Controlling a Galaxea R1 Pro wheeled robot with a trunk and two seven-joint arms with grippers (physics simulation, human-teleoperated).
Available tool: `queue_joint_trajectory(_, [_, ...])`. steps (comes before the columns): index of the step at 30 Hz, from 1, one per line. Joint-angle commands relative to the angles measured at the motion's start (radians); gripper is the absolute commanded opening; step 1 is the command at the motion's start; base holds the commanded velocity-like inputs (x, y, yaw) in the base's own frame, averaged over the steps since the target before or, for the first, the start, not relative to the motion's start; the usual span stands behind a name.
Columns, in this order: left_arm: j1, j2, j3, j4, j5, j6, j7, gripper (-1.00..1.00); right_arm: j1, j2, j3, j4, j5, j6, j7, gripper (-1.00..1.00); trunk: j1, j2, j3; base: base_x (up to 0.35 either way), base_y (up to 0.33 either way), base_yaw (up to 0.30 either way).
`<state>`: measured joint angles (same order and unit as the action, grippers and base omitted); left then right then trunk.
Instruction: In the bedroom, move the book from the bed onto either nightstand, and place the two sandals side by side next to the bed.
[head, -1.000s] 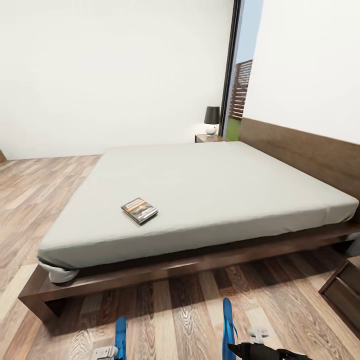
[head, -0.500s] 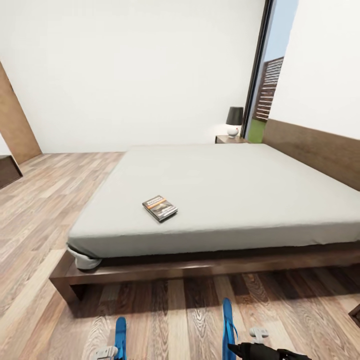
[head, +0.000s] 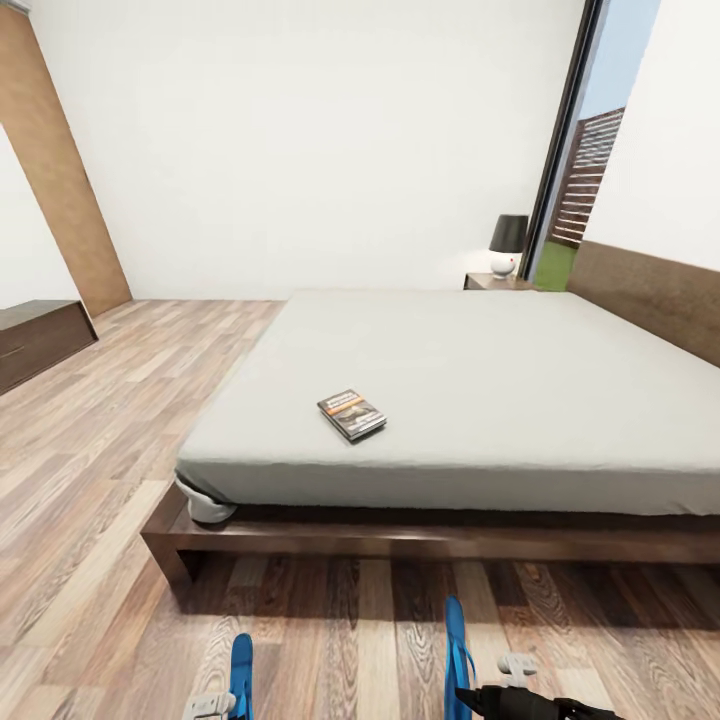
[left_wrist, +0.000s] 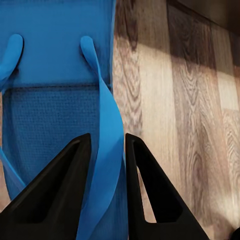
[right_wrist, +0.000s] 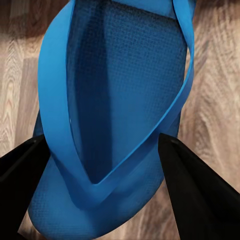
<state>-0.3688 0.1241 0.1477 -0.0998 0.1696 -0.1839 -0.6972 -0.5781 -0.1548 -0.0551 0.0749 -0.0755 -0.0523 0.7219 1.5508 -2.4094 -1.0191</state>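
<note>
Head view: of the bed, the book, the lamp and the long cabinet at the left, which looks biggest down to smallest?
1. The bed, by far.
2. The long cabinet, partly cut off by the picture's edge.
3. The book and the lamp look about alike; the lamp stands farther away, so I won't rank them.

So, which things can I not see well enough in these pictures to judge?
- Book, head view: too small to read the cover lettering.
- Left sandal and right sandal, head view: cut off by the bottom edge.
- Far nightstand, head view: mostly hidden behind the bed; a lamp stands on it.
- Right claw, right wrist view: the sandal covers the gap, so whether the fingers press on it is unclear.
- Headboard, head view: cut off at the right edge.
</note>
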Motion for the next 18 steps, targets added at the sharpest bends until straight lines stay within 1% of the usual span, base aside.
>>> queue_joint_trajectory(1, [-0.001, 0.0, 0.003, 0.002, 0.002, -0.002, -0.004, -1.0, -0.002, -0.001, -0.005, 0.005, -0.003, -0.004, 0.005, -1.0, 0.0, 0.0, -0.001, 0.0, 0.0, 0.012])
queue_joint_trajectory(18, [-0.001, 0.0, 0.003, 0.002, 0.002, -0.002, -0.005, -1.0, -0.002, -0.002, -0.005, 0.005, -0.008, -0.003, 0.005, -1.0, 0.0, 0.0, -0.001, 0.0, 0.0, 0.001])
